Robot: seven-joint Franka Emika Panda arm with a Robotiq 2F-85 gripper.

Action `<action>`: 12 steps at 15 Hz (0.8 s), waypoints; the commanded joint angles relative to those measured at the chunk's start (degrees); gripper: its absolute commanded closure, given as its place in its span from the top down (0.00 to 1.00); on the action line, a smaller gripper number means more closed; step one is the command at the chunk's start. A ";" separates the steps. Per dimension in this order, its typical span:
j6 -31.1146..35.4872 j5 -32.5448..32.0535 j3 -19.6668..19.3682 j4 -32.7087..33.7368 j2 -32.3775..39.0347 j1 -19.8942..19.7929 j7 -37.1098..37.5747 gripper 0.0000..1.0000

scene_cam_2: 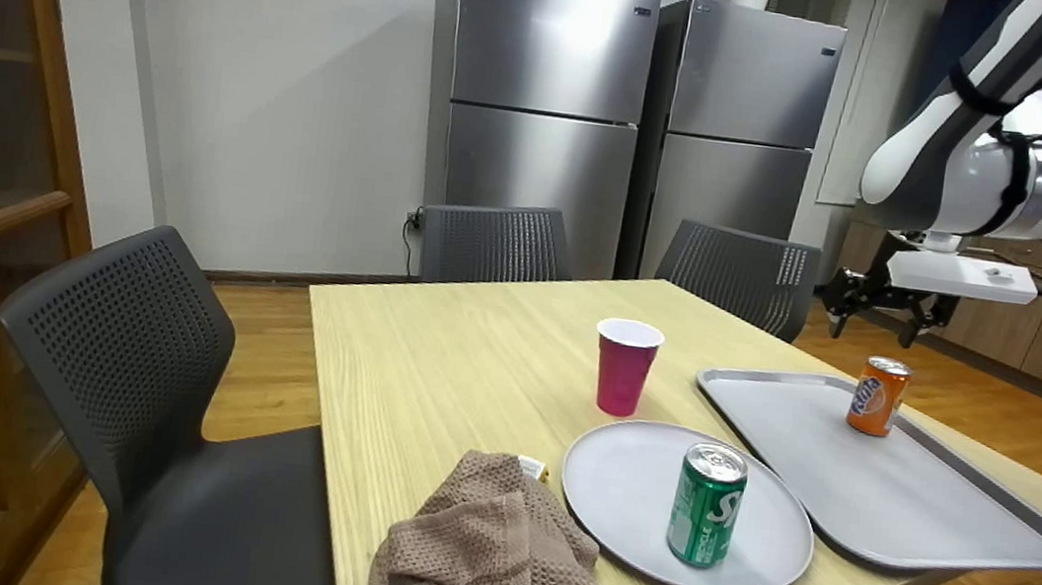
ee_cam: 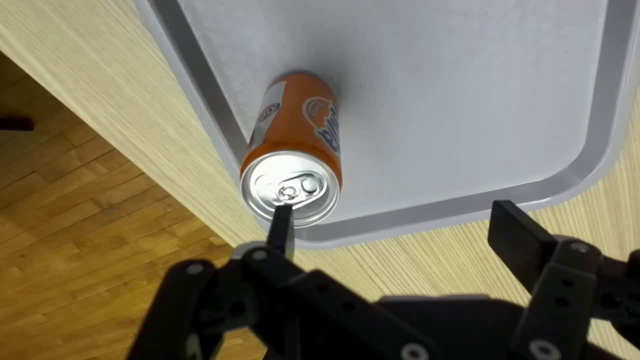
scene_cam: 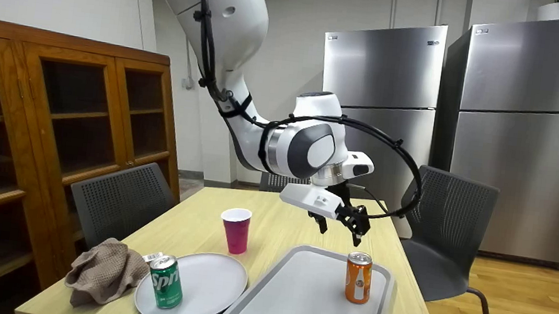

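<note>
My gripper [ee_cam: 392,214] stands open above the table, its fingers wide apart with nothing between them. An orange soda can [ee_cam: 300,117] is nearest to it, upright on a grey tray [ee_cam: 465,100]. In the wrist view the left finger [ee_cam: 281,230] overlaps the edge of the can's silver lid. Both exterior views show the gripper [scene_cam: 339,234] higher than the orange can [scene_cam: 358,279], with a gap between them. A green Sprite can [scene_cam_2: 706,509] stands on a round grey plate [scene_cam_2: 623,474] beside the tray.
A magenta cup [scene_cam: 236,232] stands upright behind the plate. A crumpled brown cloth [scene_cam_2: 494,553] lies by the plate, partly covering a small white-and-yellow item [scene_cam_2: 532,468]. Dark chairs [scene_cam: 447,234] surround the table, and a wooden cabinet [scene_cam: 62,100] and steel refrigerators [scene_cam: 384,69] stand beyond.
</note>
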 commanded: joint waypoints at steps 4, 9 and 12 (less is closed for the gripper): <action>-9.50 1.27 -1.63 6.86 1.95 -0.16 1.49 1.00; -13.43 1.51 -2.74 10.78 4.49 -0.29 2.76 1.00; -13.80 1.15 -3.45 12.70 6.66 0.03 4.29 1.00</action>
